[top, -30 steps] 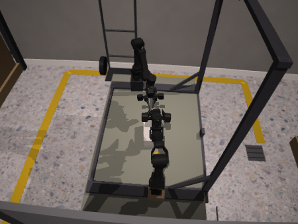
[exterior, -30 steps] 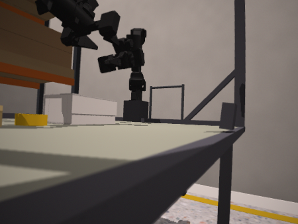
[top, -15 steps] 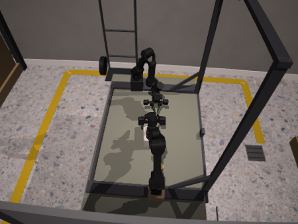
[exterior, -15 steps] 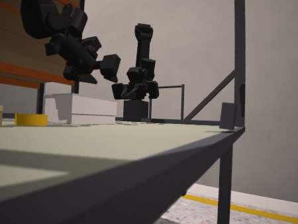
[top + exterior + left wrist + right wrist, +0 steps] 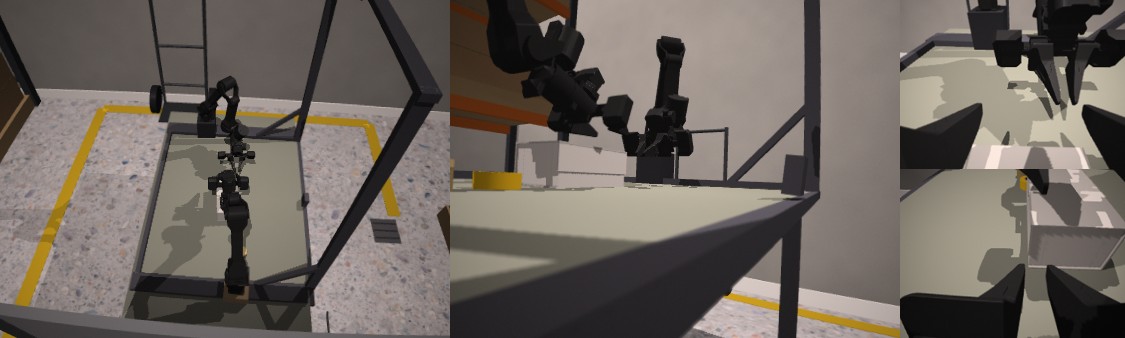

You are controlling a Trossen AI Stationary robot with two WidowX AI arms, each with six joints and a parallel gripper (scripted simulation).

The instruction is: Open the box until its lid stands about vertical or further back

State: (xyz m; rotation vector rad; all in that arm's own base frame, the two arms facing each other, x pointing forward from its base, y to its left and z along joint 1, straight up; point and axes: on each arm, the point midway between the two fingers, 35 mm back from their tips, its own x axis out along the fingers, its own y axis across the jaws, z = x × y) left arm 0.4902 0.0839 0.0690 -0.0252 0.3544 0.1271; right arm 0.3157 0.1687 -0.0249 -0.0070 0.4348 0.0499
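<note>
The white box [image 5: 220,208] [image 5: 575,165] [image 5: 1024,158] [image 5: 1070,244] lies flat on the table with its lid down. My left gripper [image 5: 228,184] [image 5: 600,120] [image 5: 1031,109] is wide open and hangs just above the box's end nearest the right arm. My right gripper [image 5: 235,167] [image 5: 657,145] [image 5: 1066,104] [image 5: 1035,269] points down at the table just short of that end. Its fingers are nearly together with nothing between them. The two grippers face each other closely. The lid's flap is not clear in any view.
A yellow tape roll [image 5: 497,180] [image 5: 1024,183] lies on the table [image 5: 190,240] between the box and the left arm's base. The right arm's dark pedestal [image 5: 206,126] [image 5: 988,26] stands at the far end. A small dark block [image 5: 305,201] [image 5: 795,175] sits on the table's edge rail. Frame posts stand around.
</note>
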